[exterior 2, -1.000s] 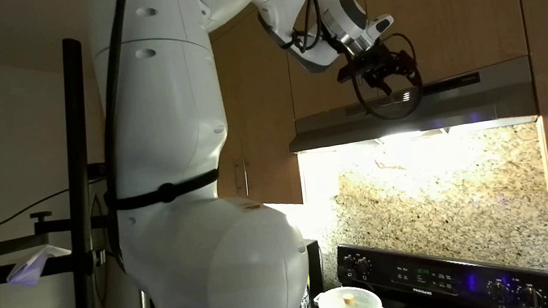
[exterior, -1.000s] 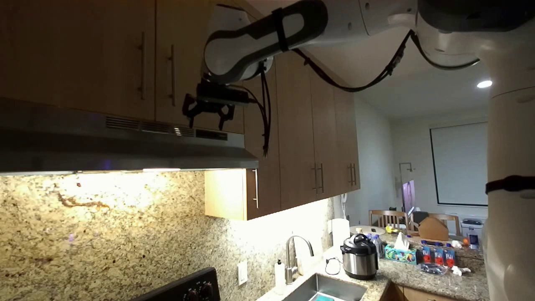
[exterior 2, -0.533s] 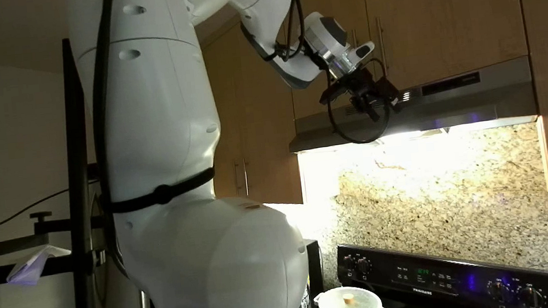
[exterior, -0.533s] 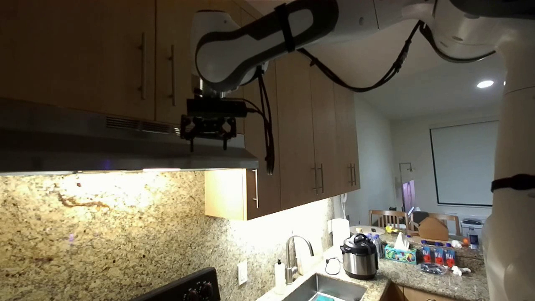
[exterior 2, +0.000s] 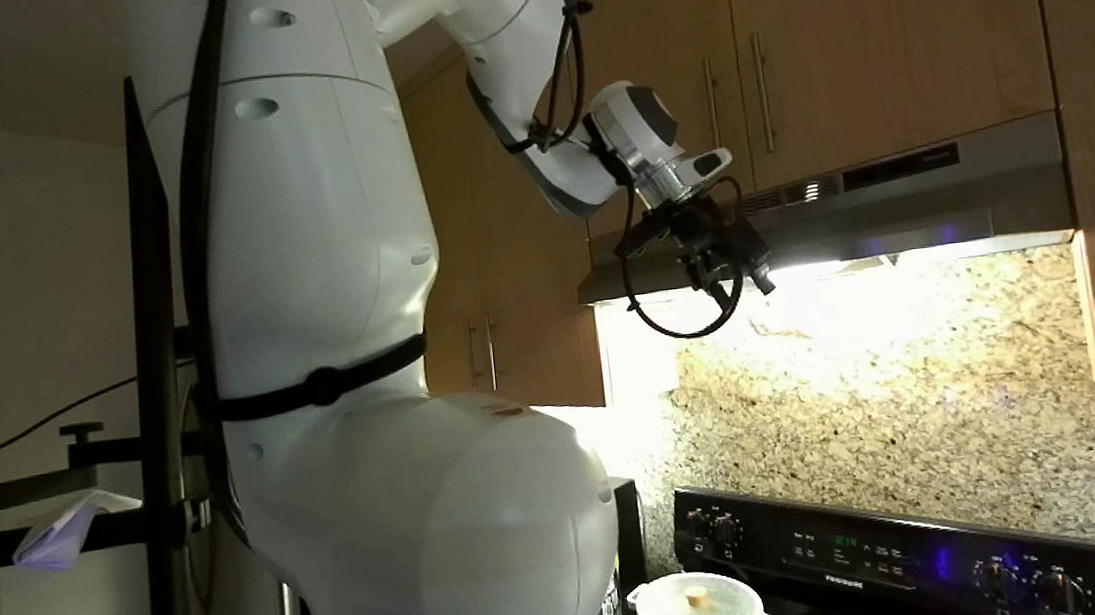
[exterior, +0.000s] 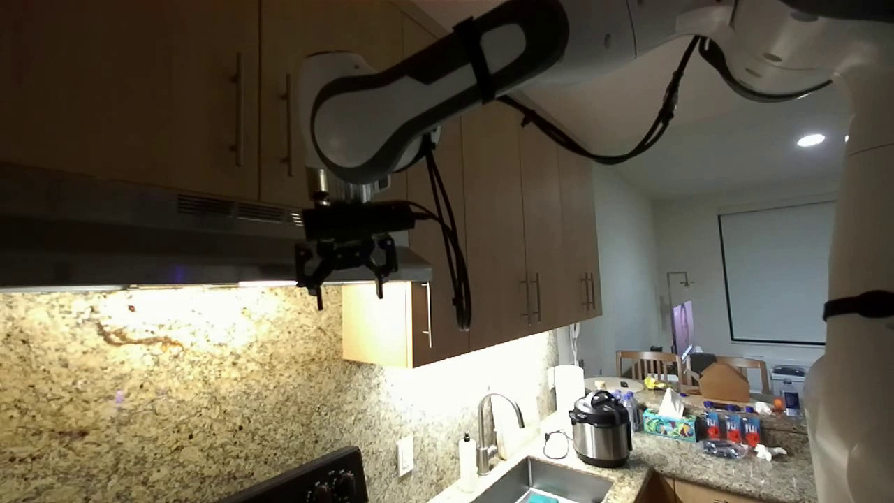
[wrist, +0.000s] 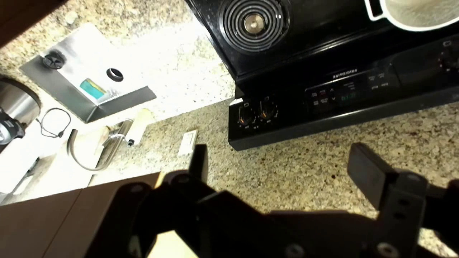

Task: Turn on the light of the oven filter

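The grey range hood (exterior: 140, 244) hangs under the wooden cabinets and also shows in another exterior view (exterior 2: 920, 206). A bright lamp (exterior 2: 805, 272) glows under it and lights the granite wall. A dark strip panel (exterior 2: 901, 166) sits on the hood's front beside the vents; in the exterior view showing the sink, the gripper and wrist hide it. My gripper (exterior: 350, 300) is open and empty, pointing down in front of the hood, its fingertips about level with the hood's bottom edge. In the wrist view the open fingers (wrist: 278, 157) frame only the granite backsplash.
The black stove panel (exterior 2: 893, 555) and a white pot (exterior 2: 703, 614) are below. Cabinets with bar handles (exterior: 288, 126) are above the hood, and a lower cabinet (exterior: 391, 325) stands beside it. The sink (wrist: 96, 82) and faucet show in the wrist view.
My gripper has moved down from in front of the hood's upper front to the level of its bottom edge. Its fingers now point straighter down. The lamp has stayed lit.
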You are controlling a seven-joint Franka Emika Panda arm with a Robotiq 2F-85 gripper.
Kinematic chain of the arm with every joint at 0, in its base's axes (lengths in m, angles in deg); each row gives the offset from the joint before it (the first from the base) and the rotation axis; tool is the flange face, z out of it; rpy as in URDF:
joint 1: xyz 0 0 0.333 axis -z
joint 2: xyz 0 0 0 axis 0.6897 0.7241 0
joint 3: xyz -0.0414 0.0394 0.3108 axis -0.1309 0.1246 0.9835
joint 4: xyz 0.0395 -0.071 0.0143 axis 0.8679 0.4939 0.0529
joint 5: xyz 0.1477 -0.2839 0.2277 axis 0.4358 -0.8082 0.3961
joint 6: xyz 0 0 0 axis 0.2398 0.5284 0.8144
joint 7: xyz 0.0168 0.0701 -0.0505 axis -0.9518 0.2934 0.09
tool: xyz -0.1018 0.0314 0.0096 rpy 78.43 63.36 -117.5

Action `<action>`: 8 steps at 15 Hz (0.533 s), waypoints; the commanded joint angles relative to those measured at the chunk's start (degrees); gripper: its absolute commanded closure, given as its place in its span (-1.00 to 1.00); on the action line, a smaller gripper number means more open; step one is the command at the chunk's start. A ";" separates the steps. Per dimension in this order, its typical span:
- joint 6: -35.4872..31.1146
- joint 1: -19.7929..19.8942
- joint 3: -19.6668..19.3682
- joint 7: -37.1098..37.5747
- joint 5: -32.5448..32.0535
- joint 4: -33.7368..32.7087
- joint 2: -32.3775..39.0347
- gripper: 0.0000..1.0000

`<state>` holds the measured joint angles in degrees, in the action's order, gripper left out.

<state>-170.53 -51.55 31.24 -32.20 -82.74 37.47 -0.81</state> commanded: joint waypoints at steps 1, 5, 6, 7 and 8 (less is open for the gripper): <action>0.81 -0.48 -0.37 -2.69 4.74 4.37 -2.18 -1.00; -0.88 -0.96 -1.15 -8.37 8.75 8.39 -4.34 -1.00; -2.35 -1.15 -1.93 -12.18 11.01 9.60 -4.94 -1.00; -0.92 -4.60 -8.26 -17.70 12.99 12.82 -9.28 -1.00; -1.16 -6.61 -10.86 -21.10 14.72 13.72 -10.08 -1.00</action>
<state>-170.96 -52.88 29.12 -42.04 -73.47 44.72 -3.64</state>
